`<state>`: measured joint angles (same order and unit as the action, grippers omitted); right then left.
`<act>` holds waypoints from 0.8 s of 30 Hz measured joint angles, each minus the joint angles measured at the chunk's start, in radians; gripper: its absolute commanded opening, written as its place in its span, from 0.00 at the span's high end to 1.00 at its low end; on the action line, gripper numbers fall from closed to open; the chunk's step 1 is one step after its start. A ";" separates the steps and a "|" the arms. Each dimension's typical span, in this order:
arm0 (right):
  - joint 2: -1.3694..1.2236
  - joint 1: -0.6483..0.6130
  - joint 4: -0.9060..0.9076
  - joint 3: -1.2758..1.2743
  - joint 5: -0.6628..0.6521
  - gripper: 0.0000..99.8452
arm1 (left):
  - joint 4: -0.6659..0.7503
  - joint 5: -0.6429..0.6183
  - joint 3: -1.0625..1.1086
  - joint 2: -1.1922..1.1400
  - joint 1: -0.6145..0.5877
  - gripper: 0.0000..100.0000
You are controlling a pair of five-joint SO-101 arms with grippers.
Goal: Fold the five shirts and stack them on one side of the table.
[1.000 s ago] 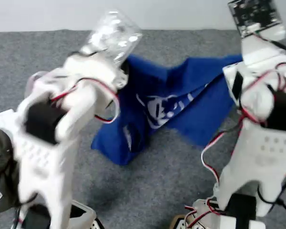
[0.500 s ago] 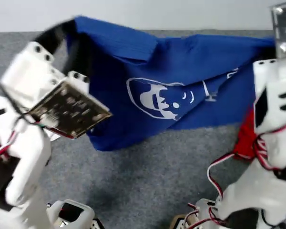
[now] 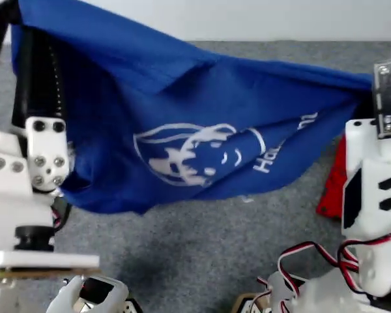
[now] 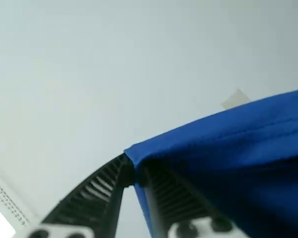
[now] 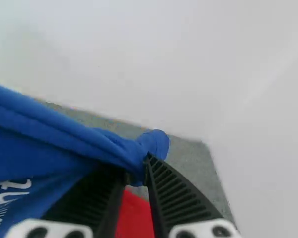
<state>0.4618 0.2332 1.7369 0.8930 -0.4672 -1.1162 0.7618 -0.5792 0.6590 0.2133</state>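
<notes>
**Blue shirt strung between my two claws**

The blue shirt [image 3: 202, 130] hangs spread above the grey table [image 3: 202, 261], with its white print towards the high camera. My left claw [image 4: 132, 171] is clamped on one top edge. My right claw [image 5: 137, 168] pinches the bunched opposite end. A red shirt [image 5: 134, 218] lies beneath my right claw.

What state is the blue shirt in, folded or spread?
Spread, not folded. The blue shirt hangs stretched between the left gripper and the right gripper, each shut on a corner, its print facing the high camera.
</notes>
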 measured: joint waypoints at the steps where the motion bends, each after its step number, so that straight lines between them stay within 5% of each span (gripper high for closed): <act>1: -0.002 0.000 0.002 0.000 -0.005 0.99 | -0.020 0.003 -0.002 0.002 0.000 0.99; 24: 0.213 0.002 0.008 0.000 -0.180 0.99 | -0.167 0.006 -0.120 0.077 -0.068 0.99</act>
<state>0.6751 0.2348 1.7446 0.8930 -0.6467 -1.2835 0.7679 -0.6989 0.7357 0.1458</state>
